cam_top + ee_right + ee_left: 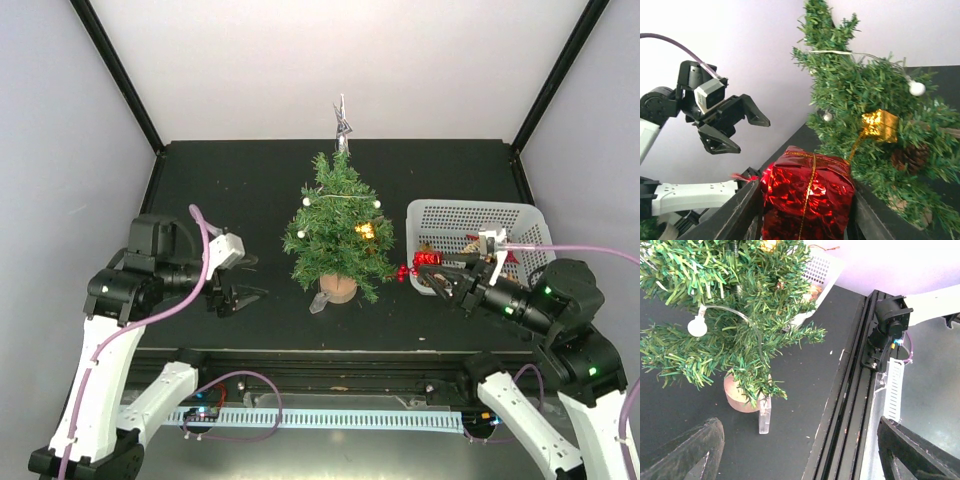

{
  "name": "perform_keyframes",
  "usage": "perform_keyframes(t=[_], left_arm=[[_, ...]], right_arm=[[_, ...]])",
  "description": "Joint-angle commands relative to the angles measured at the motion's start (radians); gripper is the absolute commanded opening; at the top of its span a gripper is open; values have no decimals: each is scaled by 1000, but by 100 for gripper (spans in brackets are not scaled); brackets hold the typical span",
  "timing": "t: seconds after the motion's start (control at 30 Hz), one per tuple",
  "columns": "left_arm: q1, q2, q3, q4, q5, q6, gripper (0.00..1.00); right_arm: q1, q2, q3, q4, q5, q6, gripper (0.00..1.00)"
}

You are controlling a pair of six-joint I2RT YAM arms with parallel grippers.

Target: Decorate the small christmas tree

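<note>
Small christmas tree (340, 225) stood mid-bench (240, 180), left of the white basket (470, 208) — silver topper (342, 118), gold box (880, 125) and pinecone (907, 157) already on. Right claw (432, 272) gripped a red foil gift (807, 192) beside the tree, not yet hung. Left claw (238, 297) gaped empty.

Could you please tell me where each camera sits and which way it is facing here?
Top external: above and behind the arms, looking down on the small christmas tree and white basket; both arms show.
Left wrist: on the left arm, facing the tree's wooden base; its own spread fingers frame the bottom.
Right wrist: on the right arm, facing the tree over the red gift box in its fingers.
Shared: all see the tree.
</note>
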Motion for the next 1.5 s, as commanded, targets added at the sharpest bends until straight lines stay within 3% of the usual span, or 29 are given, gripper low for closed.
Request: perform_keyframes(t=[0.0,0.13,0.3,0.47,0.67,0.83,0.97,1.17,1.47], left_arm=[[-8,-45,-34,38,-22,-26,84],[-4,-52,-50,77,-121,-66,84],[21,-59,-52,123,-187,-112,84],[41,-67,-51,135,-225,-128,83],[39,-95,-72,97,-162,-71,83],[-4,-103,-82,99,-232,-63,83],[-31,-84,-110,141,-299,-80,83],[-34,-41,-101,172,-344,-97,83],[-33,-33,-119,197,-355,-115,83]], right_arm=[[32,72,46,50,-55,-28,46],[117,182,116,63,31,-42,46],[375,371,247,71,277,-55,45],[536,468,280,100,413,-51,43],[591,442,209,99,523,-34,42],[659,375,140,-23,744,17,44],[825,451,161,-151,987,57,44],[871,507,94,-185,984,147,44],[903,427,-245,46,903,299,41]])
